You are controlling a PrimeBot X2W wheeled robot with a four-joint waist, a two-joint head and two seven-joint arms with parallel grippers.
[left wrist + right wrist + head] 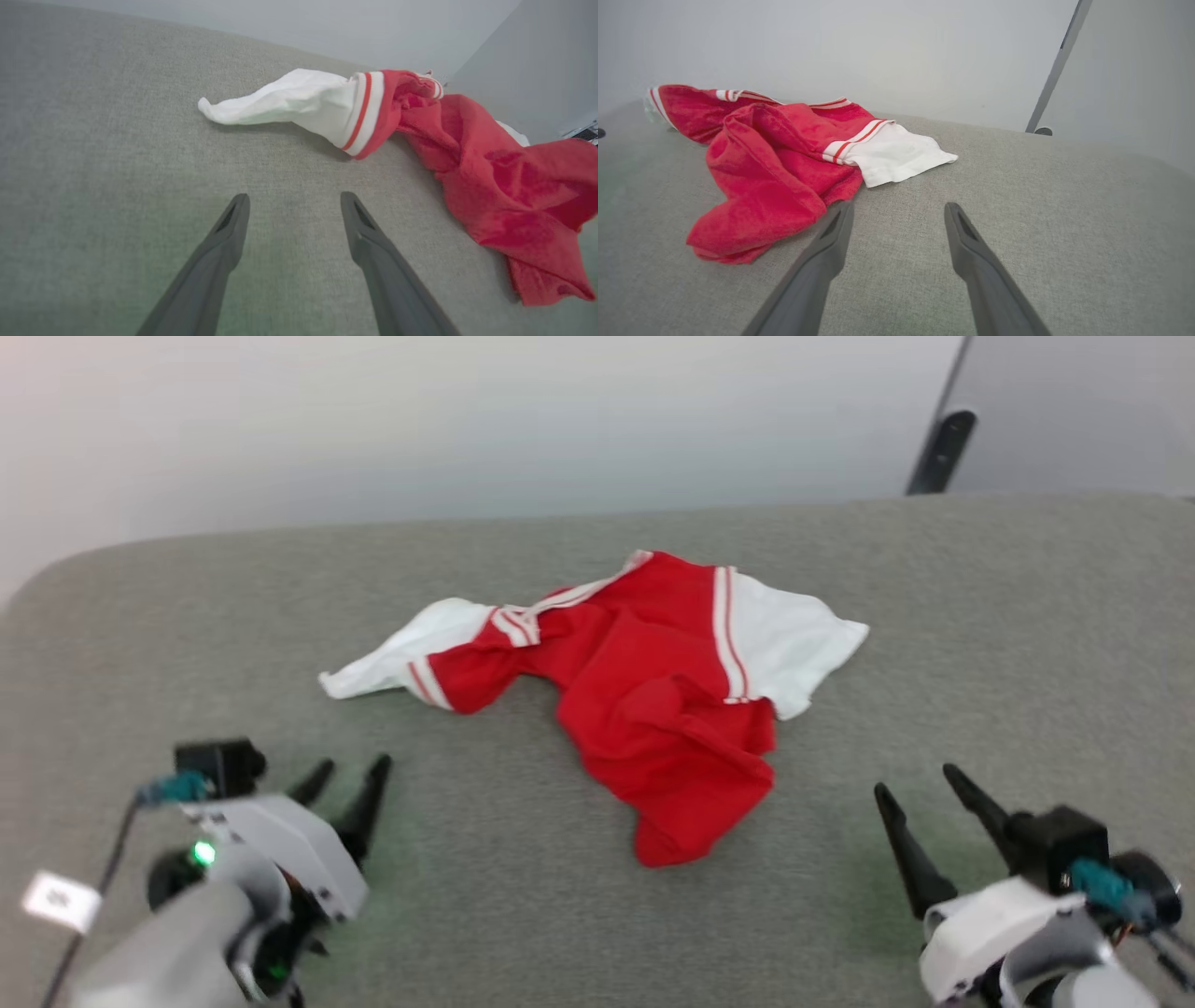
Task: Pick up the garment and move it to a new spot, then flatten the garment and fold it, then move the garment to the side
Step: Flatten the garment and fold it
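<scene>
The garment (pixel 644 691) is a red shirt with white sleeves and red-and-white striped trim, lying crumpled in a heap near the middle of the grey fabric surface (pixel 560 915). Its print is hidden in the folds. My left gripper (pixel 353 772) is open at the lower left, a little short of the left white sleeve (pixel 289 100), with nothing between its fingers (pixel 229 228). My right gripper (pixel 917 782) is open at the lower right, off the garment's right side. In the right wrist view the red heap (pixel 770 177) lies just left of the left finger (pixel 831 233).
The grey surface has a rounded far edge (pixel 280 532) with a pale wall behind it. A dark slanted post (pixel 941 448) rises behind the surface at the far right. Bare fabric stretches to the left and right of the garment.
</scene>
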